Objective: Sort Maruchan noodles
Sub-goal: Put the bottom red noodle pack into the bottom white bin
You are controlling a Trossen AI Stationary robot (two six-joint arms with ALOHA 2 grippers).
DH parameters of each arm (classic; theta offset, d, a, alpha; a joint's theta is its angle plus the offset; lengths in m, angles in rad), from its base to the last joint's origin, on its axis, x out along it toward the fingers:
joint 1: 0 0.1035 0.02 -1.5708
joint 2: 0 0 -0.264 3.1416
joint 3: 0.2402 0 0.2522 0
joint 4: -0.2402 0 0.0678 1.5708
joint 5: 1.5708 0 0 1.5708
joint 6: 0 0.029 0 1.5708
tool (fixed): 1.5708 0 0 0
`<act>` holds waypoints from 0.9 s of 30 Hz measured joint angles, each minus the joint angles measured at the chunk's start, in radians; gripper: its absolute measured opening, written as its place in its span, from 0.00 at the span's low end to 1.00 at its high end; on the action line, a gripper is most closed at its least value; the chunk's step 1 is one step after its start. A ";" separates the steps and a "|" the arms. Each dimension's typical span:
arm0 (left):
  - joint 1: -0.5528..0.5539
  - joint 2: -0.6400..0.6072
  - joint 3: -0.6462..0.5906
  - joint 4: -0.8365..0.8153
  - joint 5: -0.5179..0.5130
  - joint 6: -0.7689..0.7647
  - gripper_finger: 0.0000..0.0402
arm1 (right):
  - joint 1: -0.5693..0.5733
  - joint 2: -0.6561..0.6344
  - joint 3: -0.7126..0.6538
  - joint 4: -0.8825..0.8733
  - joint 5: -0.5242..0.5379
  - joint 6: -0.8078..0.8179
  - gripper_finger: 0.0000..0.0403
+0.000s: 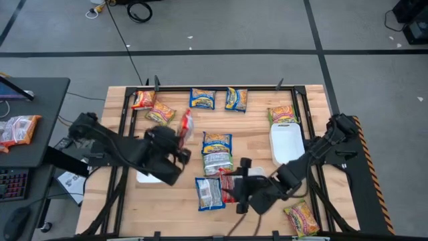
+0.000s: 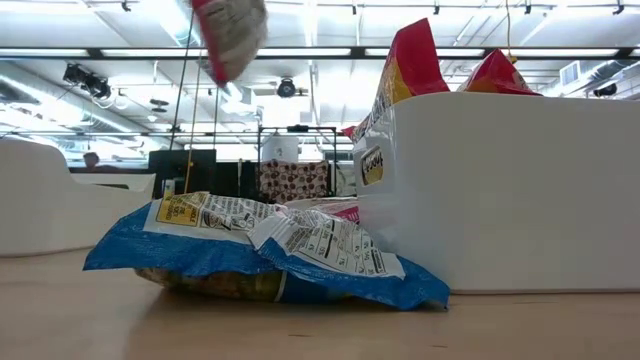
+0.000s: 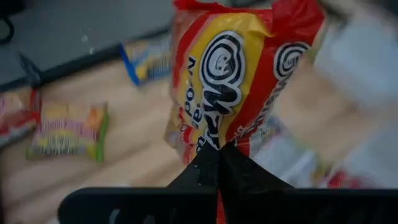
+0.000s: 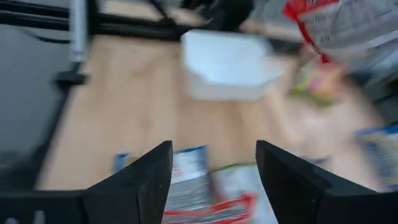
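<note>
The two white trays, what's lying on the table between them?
In the high view, between the left white tray and the right white tray lie four noodle packets, a blue-and-yellow one, a silver one, a blue-and-white one and a red one.

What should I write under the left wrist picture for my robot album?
The left gripper, shut on a red-and-yellow noodle packet, holds it above the wooden table.

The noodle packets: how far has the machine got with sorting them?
Early days, it seems. The low view shows red packets already standing in a white tray. The left gripper is shut on a red packet, lifted above the table. The right gripper hangs open over the packets in the middle. Other packets still lie scattered along the table's far side.
</note>
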 joint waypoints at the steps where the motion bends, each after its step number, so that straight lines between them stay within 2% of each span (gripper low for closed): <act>1: 0.004 -0.020 -0.001 0.014 -0.044 -0.006 0.00 | 0.015 0.000 -0.011 0.016 0.067 -0.038 0.58; 3: 0.005 -0.055 -0.012 0.070 -0.112 -0.011 0.00 | 0.047 0.001 -0.048 0.063 0.191 -0.120 0.56; 5: 0.011 -0.083 -0.028 0.152 -0.131 0.010 0.00 | 0.075 0.002 -0.090 0.142 0.294 -0.210 0.54; 12: 0.022 -0.104 -0.091 0.495 -0.084 0.148 0.00 | 0.091 0.002 -0.224 0.468 0.485 -0.414 0.54; 20: 0.070 -0.081 -0.236 0.845 -0.073 0.212 0.01 | 0.047 0.002 -0.232 0.649 0.505 -0.444 0.59; 27: 0.071 -0.041 -0.345 0.980 -0.073 0.317 0.01 | 0.047 -0.017 -0.177 0.756 0.502 -0.384 0.60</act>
